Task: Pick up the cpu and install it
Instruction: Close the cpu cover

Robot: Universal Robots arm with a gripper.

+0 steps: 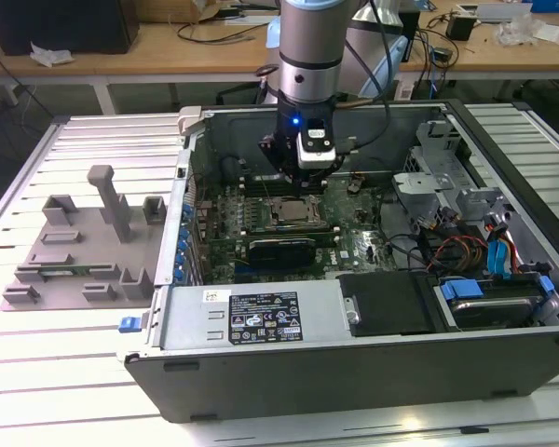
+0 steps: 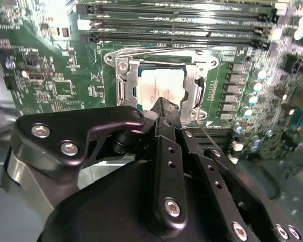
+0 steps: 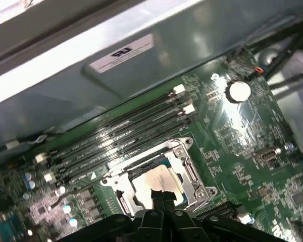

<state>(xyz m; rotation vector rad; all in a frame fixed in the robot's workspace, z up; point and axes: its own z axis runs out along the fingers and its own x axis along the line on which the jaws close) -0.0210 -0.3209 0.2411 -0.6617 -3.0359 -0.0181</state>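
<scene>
While hand (image 2: 164, 107) hovers, cpu (image 2: 160, 83) fills socket (image 2: 125, 91).

I see my black gripper (image 2: 164, 107), pale silver-beige cpu (image 2: 160, 86), green motherboard (image 2: 55, 85), dark grey case (image 1: 261, 368), blue cables (image 1: 497, 259)

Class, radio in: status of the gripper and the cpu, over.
Gripper over socket, fingers shut. Cpu flat inside socket. Nothing seen between them.
</scene>
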